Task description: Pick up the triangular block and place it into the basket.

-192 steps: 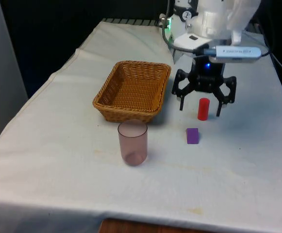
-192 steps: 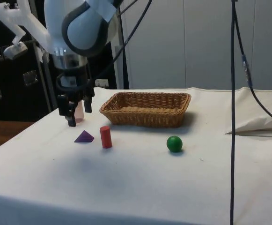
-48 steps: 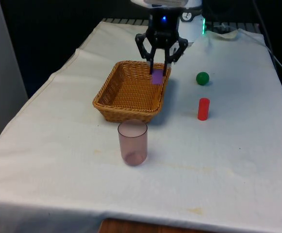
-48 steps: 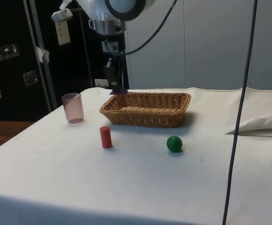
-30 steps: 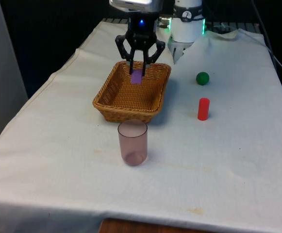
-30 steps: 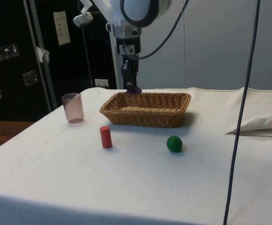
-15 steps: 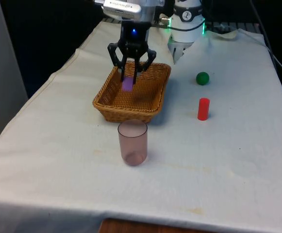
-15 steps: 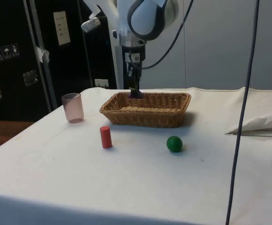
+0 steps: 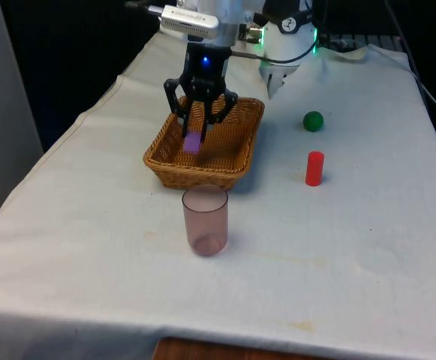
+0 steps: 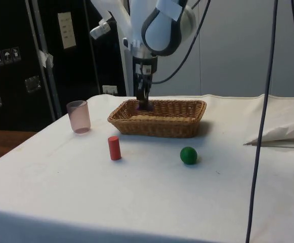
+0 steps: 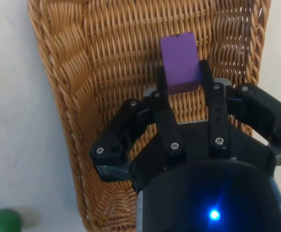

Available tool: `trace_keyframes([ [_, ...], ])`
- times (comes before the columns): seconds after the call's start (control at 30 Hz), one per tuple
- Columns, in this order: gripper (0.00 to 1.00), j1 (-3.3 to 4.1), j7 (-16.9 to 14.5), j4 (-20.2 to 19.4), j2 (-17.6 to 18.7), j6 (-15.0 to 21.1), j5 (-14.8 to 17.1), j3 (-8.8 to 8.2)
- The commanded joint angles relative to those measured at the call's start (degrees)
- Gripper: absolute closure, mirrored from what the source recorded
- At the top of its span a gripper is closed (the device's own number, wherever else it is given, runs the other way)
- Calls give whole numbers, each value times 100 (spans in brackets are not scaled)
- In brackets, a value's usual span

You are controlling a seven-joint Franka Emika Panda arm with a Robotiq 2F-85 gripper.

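Observation:
The purple triangular block (image 9: 192, 142) (image 11: 180, 62) sits clamped between the two black fingers, held inside the mouth of the wicker basket (image 9: 174, 166) (image 10: 187, 126) (image 11: 63, 96). My gripper (image 9: 195, 139) (image 10: 142, 105) (image 11: 183, 77) is shut on the block and reaches down into the basket's half nearer the cup, well above its woven floor. In the side view the block and fingertips show above the basket's near rim.
A translucent pink cup (image 9: 205, 220) (image 10: 79, 116) stands just in front of the basket. A red cylinder (image 9: 314, 168) (image 10: 114, 148) and a green ball (image 9: 313, 121) (image 10: 189, 155) (image 11: 2, 223) rest on the cloth to the front view's right.
The gripper has carried the purple block from the cloth into the basket, towards the cup side. The grip has closed on it.

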Motion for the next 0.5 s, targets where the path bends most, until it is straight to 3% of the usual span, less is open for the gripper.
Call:
trace_keyframes([
  [0.0,67,0,0,-6,23,46,11,0],
  [0.03,67,-46,-29,-52,52,241,97,80],
  [0.3,67,0,23,-23,97,229,29,6],
  [0.47,67,-103,-57,-40,166,206,155,172],
])
